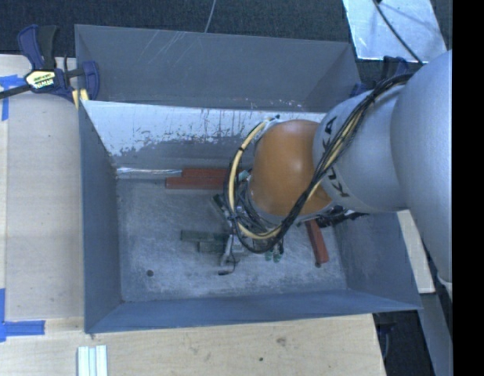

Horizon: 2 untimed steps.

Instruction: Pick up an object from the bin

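Down near the middle of the bin [101, 210] floor: tool [226, 265], largely hidden under orange cover [283, 171] and cables; open or closed, impossible to tell. Just left of it, dark flat piece [196, 241], shape unclear. Red-brown stick [193, 180] by back wall, second stick [318, 245] at right, both partly hidden by arm.

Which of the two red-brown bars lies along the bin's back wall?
The left red-brown bar, lying crosswise at the back; the right red-brown bar runs front to back instead.
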### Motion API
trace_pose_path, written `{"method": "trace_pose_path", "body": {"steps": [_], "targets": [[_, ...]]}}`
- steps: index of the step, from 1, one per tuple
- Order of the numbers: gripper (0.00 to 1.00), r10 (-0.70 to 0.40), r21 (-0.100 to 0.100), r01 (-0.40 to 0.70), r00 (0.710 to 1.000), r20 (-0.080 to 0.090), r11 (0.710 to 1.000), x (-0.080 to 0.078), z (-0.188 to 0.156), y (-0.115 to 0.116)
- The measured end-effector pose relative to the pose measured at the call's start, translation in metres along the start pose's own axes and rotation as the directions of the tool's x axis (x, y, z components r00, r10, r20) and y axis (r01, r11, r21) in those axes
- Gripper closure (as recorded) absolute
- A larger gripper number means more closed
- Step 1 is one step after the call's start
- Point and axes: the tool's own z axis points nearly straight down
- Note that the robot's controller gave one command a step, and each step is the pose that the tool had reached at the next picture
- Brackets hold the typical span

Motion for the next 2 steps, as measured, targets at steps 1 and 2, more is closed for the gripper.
{"method": "trace_pose_path", "body": {"steps": [1, 2], "targets": [[1.0, 0.0, 0.0, 0.0, 1.0, 0.0, 1.0, 0.0, 0.0, 0.0], [1.0, -0.036, 0.003, 0.036, 0.999, -0.01, 0.999, -0.052, -0.154, -0.011]]}}
